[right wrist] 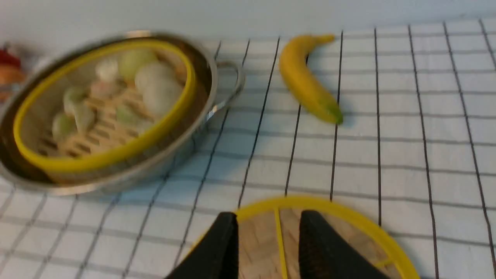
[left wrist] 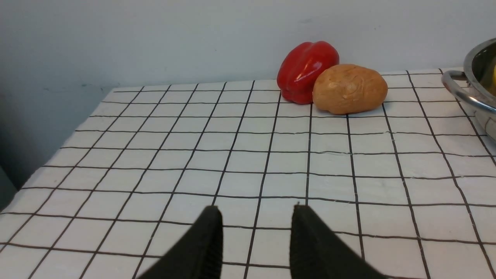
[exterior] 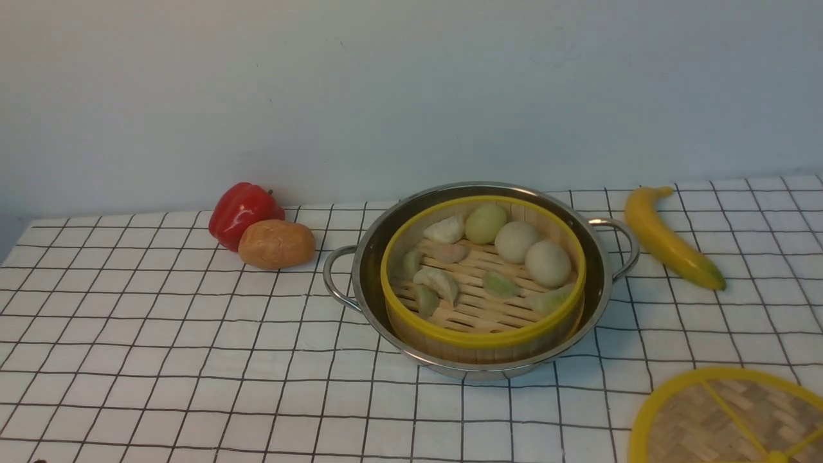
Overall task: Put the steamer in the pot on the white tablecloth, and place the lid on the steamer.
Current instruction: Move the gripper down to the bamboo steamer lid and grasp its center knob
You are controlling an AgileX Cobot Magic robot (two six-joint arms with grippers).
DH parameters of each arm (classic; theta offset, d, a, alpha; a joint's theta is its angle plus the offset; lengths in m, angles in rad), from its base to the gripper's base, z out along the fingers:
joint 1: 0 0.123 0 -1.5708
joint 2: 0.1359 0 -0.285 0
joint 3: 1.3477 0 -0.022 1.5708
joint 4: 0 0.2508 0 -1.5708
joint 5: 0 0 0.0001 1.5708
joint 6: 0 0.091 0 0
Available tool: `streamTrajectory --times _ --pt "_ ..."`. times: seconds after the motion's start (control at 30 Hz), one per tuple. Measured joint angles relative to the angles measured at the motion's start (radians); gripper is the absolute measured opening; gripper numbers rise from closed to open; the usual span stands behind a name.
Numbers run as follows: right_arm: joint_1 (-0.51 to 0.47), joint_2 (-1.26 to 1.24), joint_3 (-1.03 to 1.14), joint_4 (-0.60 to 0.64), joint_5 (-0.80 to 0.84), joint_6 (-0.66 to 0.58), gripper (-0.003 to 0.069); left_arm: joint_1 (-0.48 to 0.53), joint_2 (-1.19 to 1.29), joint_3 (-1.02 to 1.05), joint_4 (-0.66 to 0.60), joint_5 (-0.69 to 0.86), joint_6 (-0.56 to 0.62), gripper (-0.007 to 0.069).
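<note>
The steamer (exterior: pixel 482 339), a bamboo basket with yellow rims holding pale dumplings and buns, sits inside the shiny pot (exterior: pixel 368 283) on the white tablecloth (exterior: pixel 161 347). The lid (exterior: pixel 707 418), a flat woven disc with yellow spokes, lies on the cloth at the near right, cut off by the frame edge. In the right wrist view my right gripper (right wrist: pixel 267 215) is open, with its fingers seen over the lid (right wrist: pixel 350 228) and one yellow spoke in the gap; no contact shows. The left gripper (left wrist: pixel 255 209) hangs open over bare cloth to the left of the pot (left wrist: pixel 478 83). Neither gripper appears in the front view.
A red pepper (exterior: pixel 243 211) and a brown potato (exterior: pixel 276 244) lie together left of the pot, near the back wall. A banana (exterior: pixel 669 238) lies right of the pot's handle. The cloth's left edge (left wrist: pixel 50 155) drops off beside the left gripper.
</note>
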Motion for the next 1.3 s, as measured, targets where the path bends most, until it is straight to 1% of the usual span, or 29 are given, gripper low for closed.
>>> streamTrajectory --times 0.03,0.07,0.1,0.13,0.2,0.4,0.5,0.53,0.57,0.6,0.67,0.8,0.9,1.07,1.3 --pt "0.0 0.014 -0.005 -0.002 0.038 -0.036 0.0242 0.0 0.0 0.0 0.0 0.0 0.0 0.0243" --pt "0.0 0.046 -0.013 -0.005 0.109 -0.098 0.0242 0.0 0.0 0.0 0.0 0.0 0.0 0.0243" --pt "0.0 0.05 -0.014 -0.005 0.126 -0.104 0.0242 0.0 0.0 0.0 0.0 0.0 0.0 0.0243" --pt "0.0 0.09 -0.023 -0.006 0.182 -0.138 0.0242 0.0 0.0 0.0 0.0 0.0 0.0 0.0243" --pt "0.0 0.165 -0.032 -0.006 0.227 -0.158 0.0242 0.0 0.0 0.0 0.0 0.0 0.0 0.0243" --pt "0.007 0.339 -0.072 -0.016 0.247 -0.171 0.0242 0.0 0.0 0.0 0.0 0.0 0.0 0.0243" --pt "0.064 0.44 -0.107 -0.064 0.242 -0.172 0.0242 0.0 0.0 0.0 0.0 0.0 0.0 0.0243" --pt "0.089 0.469 -0.118 -0.085 0.238 -0.167 0.0242 0.0 0.0 0.0 0.0 0.0 0.0 0.0243" --pt "0.094 0.475 -0.119 -0.09 0.237 -0.165 0.0242 0.0 0.0 0.0 0.0 0.0 0.0 0.0243" --pt "0.136 0.525 -0.133 -0.136 0.227 -0.138 0.0242 0.0 0.0 0.0 0.0 0.0 0.0 0.0243" --pt "0.178 0.569 -0.144 -0.198 0.215 -0.084 0.0242 0.0 0.0 0.0 0.0 0.0 0.0 0.0243" --pt "0.241 0.68 -0.156 -0.317 0.198 0.038 0.0242 0.0 0.0 0.0 0.0 0.0 0.0 0.0243" --pt "0.259 0.738 -0.161 -0.337 0.168 0.054 0.0242 0.0 0.0 0.0 0.0 0.0 0.0 0.0243" --pt "0.261 0.849 -0.176 -0.346 0.121 0.066 0.0242 0.0 0.0 0.0 0.0 0.0 0.0 0.0243" --pt "0.261 0.914 -0.209 -0.373 0.086 0.066 0.0242 0.0 0.0 0.0 0.0 0.0 0.0 0.0243"
